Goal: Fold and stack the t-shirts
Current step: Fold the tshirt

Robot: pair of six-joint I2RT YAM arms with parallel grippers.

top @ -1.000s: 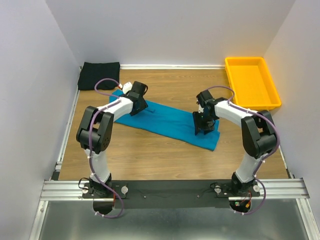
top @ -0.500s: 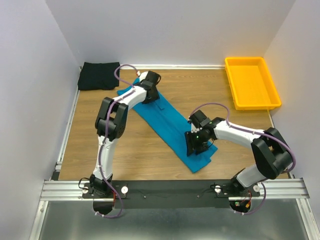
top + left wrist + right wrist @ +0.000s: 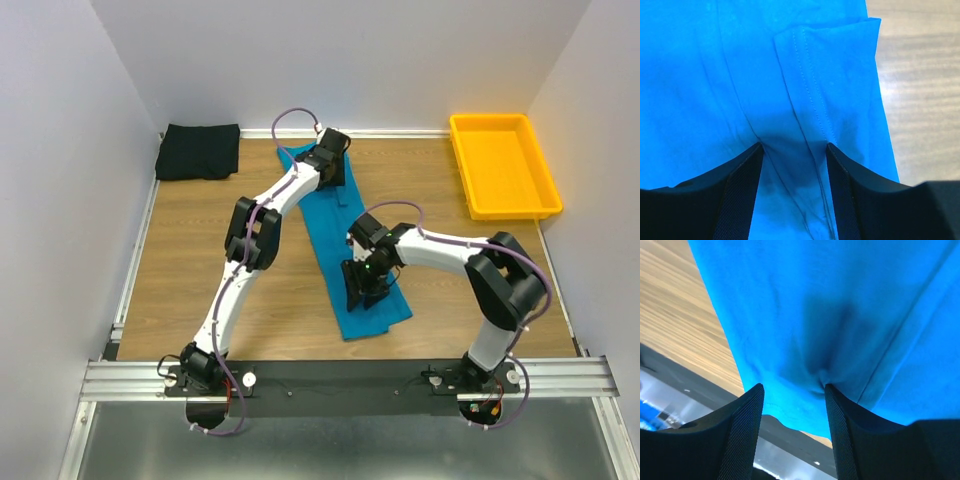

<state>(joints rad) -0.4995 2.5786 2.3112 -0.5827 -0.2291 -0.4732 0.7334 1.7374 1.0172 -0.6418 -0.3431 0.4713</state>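
Teal-blue t-shirt [image 3: 330, 235], left jaws pressing on far end, right jaws pressing on near end

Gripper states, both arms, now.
Left gripper: part open on the teal-blue t-shirt, at its far end.
Right gripper: part open on the same shirt, at its near end.
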